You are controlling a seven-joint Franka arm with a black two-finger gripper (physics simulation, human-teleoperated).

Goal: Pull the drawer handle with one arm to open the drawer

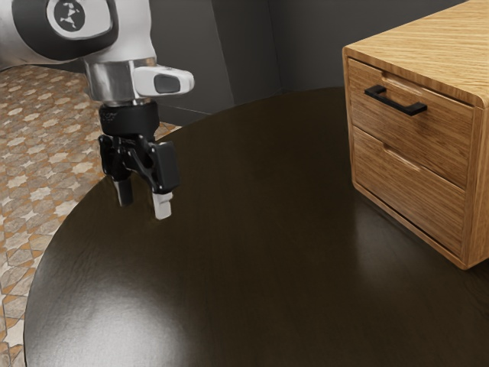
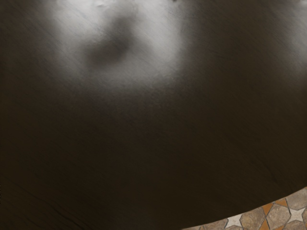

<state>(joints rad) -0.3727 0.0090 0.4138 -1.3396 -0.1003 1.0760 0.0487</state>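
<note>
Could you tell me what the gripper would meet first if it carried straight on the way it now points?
The gripper points down, so it would likely meet the dark table just beneath it; the handle lies off to the side.

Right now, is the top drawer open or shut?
Shut: the drawer front lies level with the lower drawer; the hand is away from the handle.

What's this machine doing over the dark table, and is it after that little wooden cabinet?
A robot arm is meant to pull open a drawer. Its gripper hangs just above the round dark table, fingers apart and holding nothing. The wooden cabinet stands at the exterior view's right, well apart from the gripper. The black handle on its top drawer is untouched, and that drawer looks shut. The pull has not begun.
</note>
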